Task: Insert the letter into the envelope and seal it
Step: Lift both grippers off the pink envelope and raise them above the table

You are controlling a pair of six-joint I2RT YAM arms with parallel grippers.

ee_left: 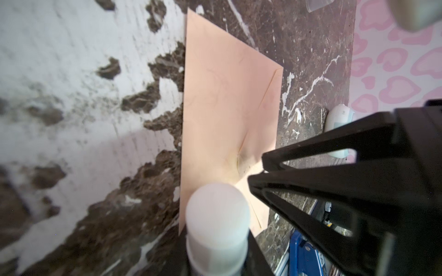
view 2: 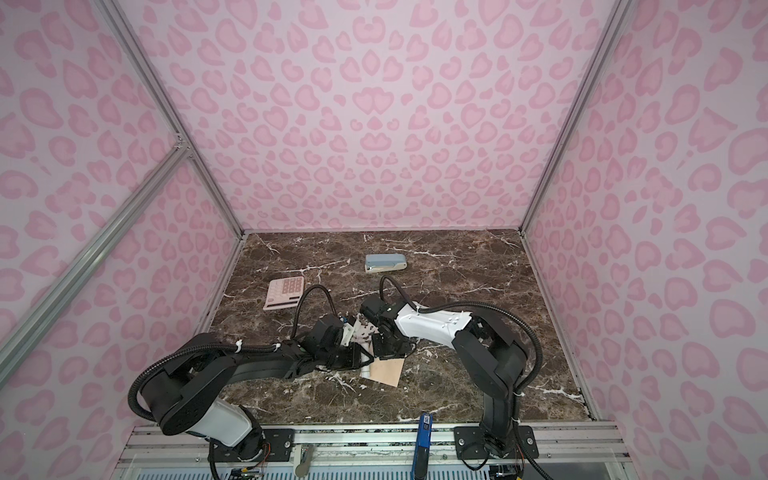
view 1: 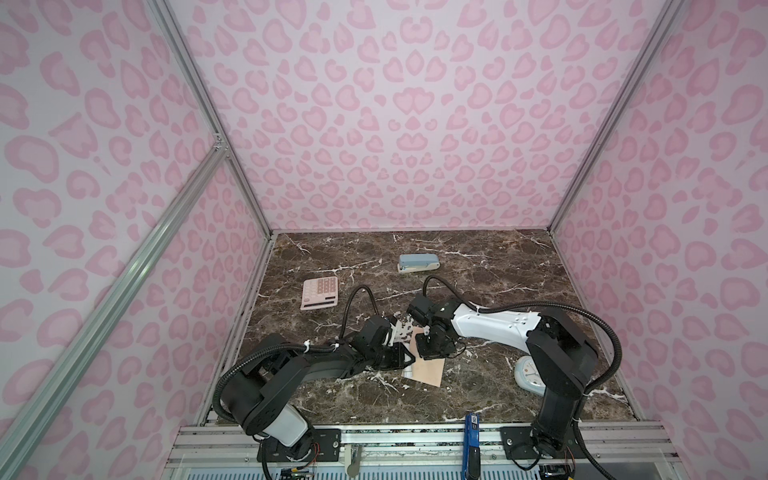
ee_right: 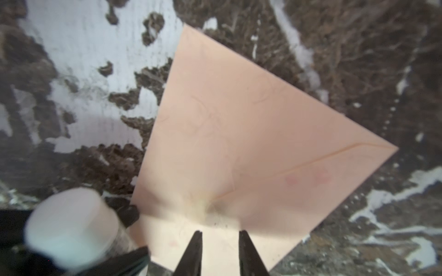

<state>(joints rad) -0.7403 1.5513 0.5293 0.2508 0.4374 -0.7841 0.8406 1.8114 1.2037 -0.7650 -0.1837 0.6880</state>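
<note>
Envelope [view 1: 429, 370]: flat, 6 o'clock of table [view 1: 498, 270] ctr.
L gripper [ee_left: 217, 241]: we see it clamped on white cylinder [ee_left: 217, 210].
R gripper [ee_right: 220, 239]: jaws apart, over pale flap [ee_right: 165, 236].

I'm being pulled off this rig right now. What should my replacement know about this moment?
Left hand: shut on a white glue stick, at the envelope's left edge.
Right hand: open, tips just above the pale flap.
Envelope: flat on the marble table; the flap looks folded down.
Letter: not seen directly. Faint curls showing through the envelope suggest it is inside.
Left to do: probably just press the flap.
</note>
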